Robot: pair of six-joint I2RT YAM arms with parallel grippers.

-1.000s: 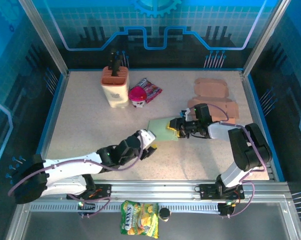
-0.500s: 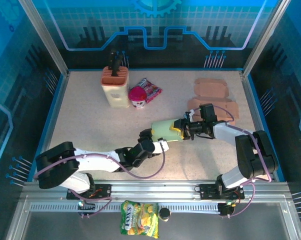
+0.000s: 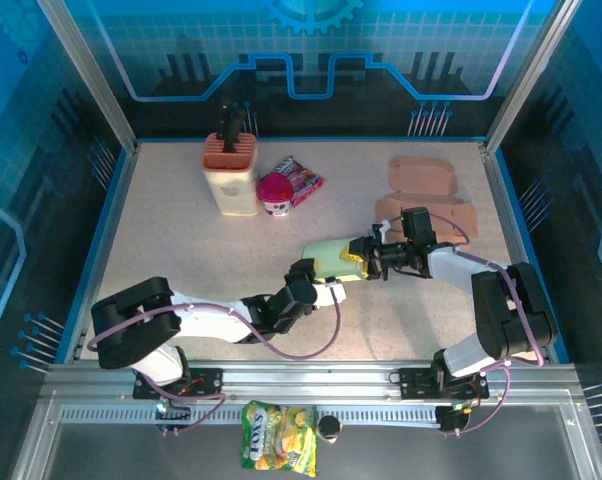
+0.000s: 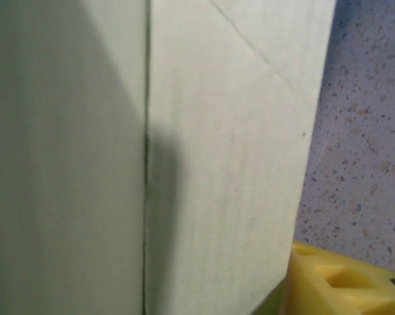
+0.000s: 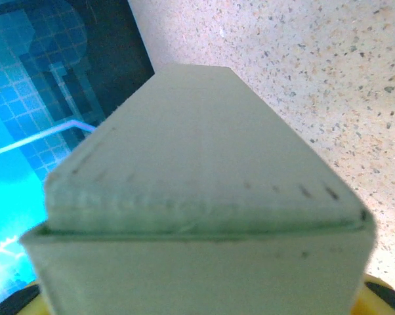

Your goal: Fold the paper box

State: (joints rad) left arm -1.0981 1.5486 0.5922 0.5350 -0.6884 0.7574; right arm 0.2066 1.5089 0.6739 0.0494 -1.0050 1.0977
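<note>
pale green paper box (image 3: 331, 262) near middle of surface (image 3: 181, 240). right tool (image 3: 361, 258) clamped on its right end, likely as anchor. left tool (image 3: 319, 288) against near-left corner, probably to press panel; opening can't tell.

"That paper box (image 3: 331, 262) in the jaws of the right gripper (image 3: 366, 256): matt pale-green card, faintly ribbed."
"Table (image 3: 181, 230) beneath them looks speckled, stone-like; the fingers (image 5: 389, 303) are smooth yellow plastic."

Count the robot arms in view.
2. The left arm stretches from the near left, the right arm bends in from the near right; both reach the green box.
</note>
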